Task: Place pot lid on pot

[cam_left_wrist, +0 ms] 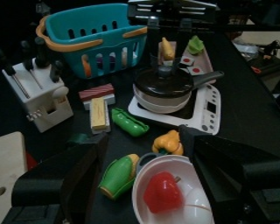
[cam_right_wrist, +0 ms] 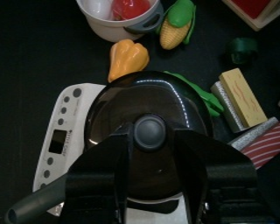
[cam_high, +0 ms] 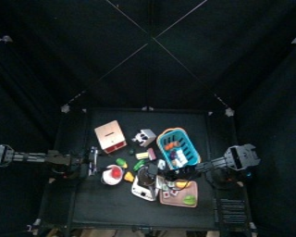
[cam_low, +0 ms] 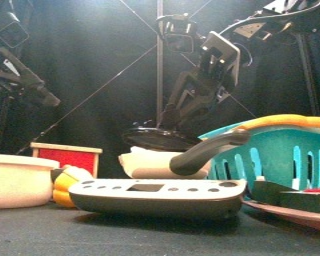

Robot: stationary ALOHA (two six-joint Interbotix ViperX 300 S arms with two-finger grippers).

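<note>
The pot lid already sits on the pot, on the toy stove. The right gripper hangs directly above the knob, jaws apart, holding nothing; the pot handle points toward seven o'clock. The left gripper rests far away, open.

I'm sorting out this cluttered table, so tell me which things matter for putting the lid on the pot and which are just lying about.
Belongs to the job:
pot lid
pot
right tool

Just lying about:
teal basket
white bowl
corn
toy stove
knife block
</note>
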